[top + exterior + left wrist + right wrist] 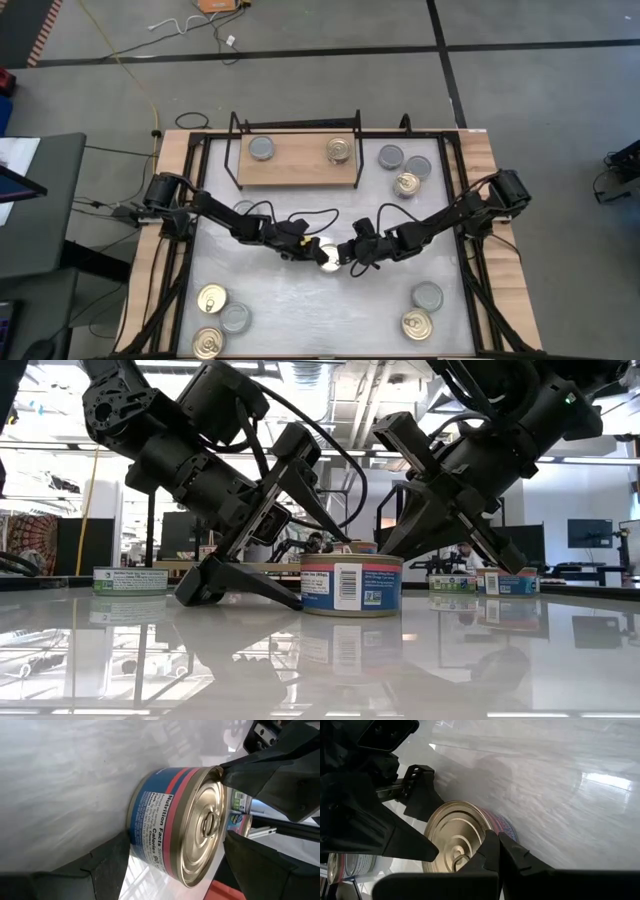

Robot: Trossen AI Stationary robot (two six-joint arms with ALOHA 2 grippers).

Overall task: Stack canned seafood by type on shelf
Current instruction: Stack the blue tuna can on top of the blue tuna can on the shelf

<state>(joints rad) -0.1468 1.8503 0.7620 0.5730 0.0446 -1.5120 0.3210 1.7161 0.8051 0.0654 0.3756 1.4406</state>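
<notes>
A gold-topped can (328, 255) with a ring pull and a blue-and-red label stands upright mid-table. On the wooden shelf (297, 170) sit one grey-topped can (262, 148) and one gold-topped can (340, 150), well apart. Other cans lie scattered near the table's corners.
</notes>
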